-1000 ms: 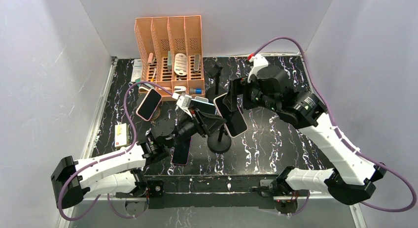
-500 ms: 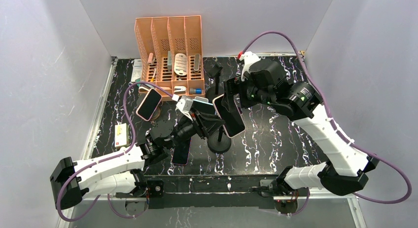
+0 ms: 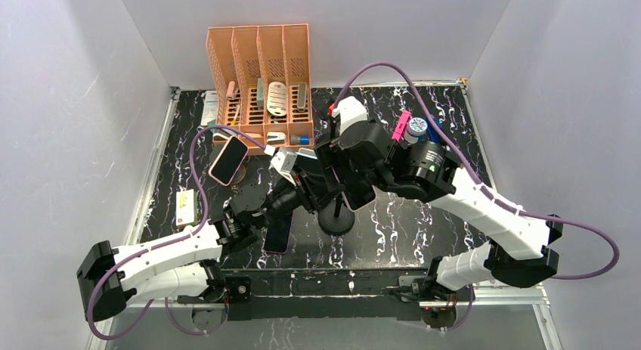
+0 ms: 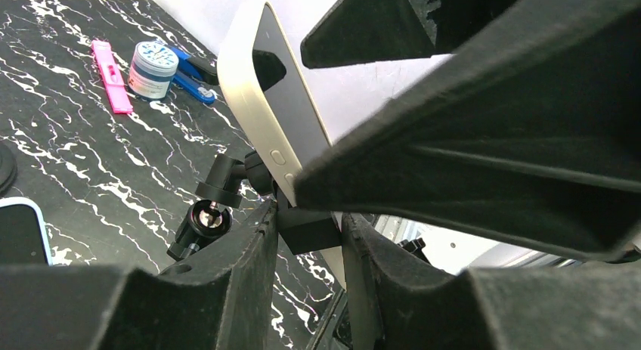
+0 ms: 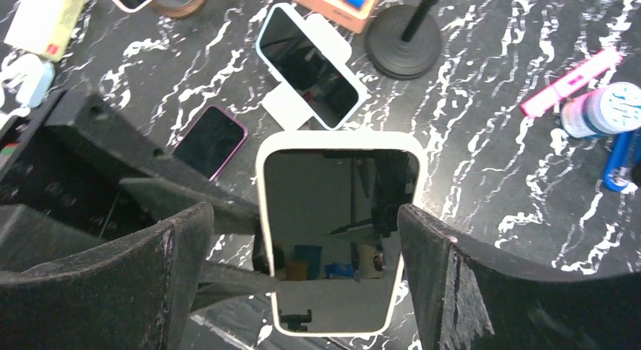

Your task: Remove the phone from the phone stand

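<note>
Looking down my right gripper [image 5: 305,212], I see the phone [image 5: 338,233] lengthwise between its spread fingers [image 5: 446,289]; my left gripper [image 4: 306,233] clamps the stand [image 4: 215,206].

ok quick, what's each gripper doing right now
Left gripper: closed on the black phone stand, just under the phone.
Right gripper: open, fingers either side of the white-framed phone, not clamped yet.

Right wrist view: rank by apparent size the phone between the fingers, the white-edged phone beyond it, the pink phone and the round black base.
1. Phone between the fingers, though it is also nearest the camera.
2. White-edged phone.
3. Pink phone and black base look alike, so they are not ranked.
</note>
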{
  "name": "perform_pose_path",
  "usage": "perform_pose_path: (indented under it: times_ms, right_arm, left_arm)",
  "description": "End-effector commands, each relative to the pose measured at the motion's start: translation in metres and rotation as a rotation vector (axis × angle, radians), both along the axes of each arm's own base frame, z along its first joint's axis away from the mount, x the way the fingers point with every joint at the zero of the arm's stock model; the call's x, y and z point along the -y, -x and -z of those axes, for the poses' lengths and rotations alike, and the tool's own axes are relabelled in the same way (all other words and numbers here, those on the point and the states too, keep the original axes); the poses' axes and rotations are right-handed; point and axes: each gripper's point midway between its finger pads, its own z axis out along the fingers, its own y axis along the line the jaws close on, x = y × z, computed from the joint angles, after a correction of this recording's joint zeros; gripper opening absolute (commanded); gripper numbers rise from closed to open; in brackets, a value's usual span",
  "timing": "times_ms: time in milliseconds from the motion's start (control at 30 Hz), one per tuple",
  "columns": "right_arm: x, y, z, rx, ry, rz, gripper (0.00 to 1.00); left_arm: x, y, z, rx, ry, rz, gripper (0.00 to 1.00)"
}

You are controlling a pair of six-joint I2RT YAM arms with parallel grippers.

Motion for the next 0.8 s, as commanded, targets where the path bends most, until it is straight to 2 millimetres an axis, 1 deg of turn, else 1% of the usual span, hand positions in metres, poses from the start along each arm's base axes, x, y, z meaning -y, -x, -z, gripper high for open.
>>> perform_pose_path:
  times_ms: [0,67,267,500,700,767]
  right_arm:
    - [0.008,-0.019,-0.013,0.088,-0.007,0.139,0.99]
    - [0.009,-0.021,-0.011,0.094,0.008,0.157,0.99]
    - [0.014,-0.02,-0.02,0.115,-0.004,0.156,0.99]
    - [0.005,-0.016,0.002,0.071,0.051,0.114,0.99]
    - [0.004,-0.018,0.007,0.08,0.043,0.115,0.99]
    - [0.002,-0.017,0.012,0.07,0.059,0.106,0.99]
  left_arm:
    - [-0.007,-0.008,0.026,-0.022,-0.103,-0.047,0.0]
    - [-0.008,-0.007,0.025,-0.021,-0.102,-0.049,0.0]
    - [-0.01,-0.007,0.026,-0.022,-0.105,-0.054,0.0]
    - [-0.01,-0.006,0.025,-0.022,-0.101,-0.05,0.0]
    - [-0.013,-0.005,0.025,-0.022,-0.102,-0.052,0.0]
    - [-0.013,-0.005,0.024,-0.02,-0.102,-0.053,0.0]
